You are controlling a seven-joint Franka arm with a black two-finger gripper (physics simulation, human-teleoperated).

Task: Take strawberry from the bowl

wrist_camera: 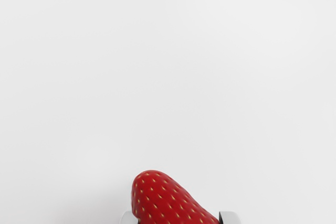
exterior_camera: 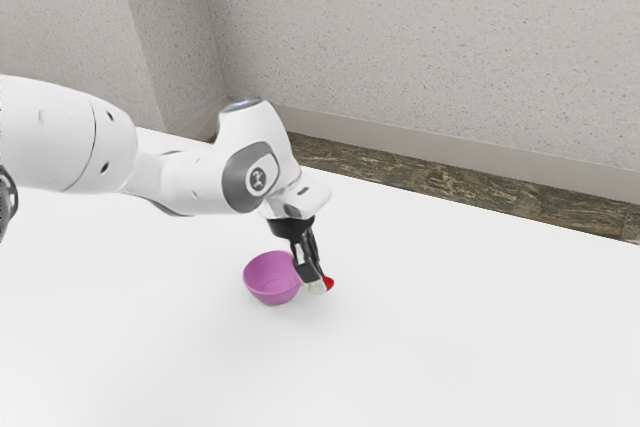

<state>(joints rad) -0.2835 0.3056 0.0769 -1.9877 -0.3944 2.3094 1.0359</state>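
Red strawberry point(wrist_camera: 165, 203) clasped in the hand point(exterior_camera: 318, 283), outside the magenta bowl point(exterior_camera: 268, 295) and just beside it, over the white bench point(exterior_camera: 450, 327); contact with the bench, cannot tell. Likely trouble: if let go above the surface, the slanting, tapered fruit could drop and roll; a swing bowlward could knock the bowl.

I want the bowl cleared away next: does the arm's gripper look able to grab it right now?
Probably not: the gripper looks shut on the strawberry, which it would likely have to release first. The bowl itself is close by.
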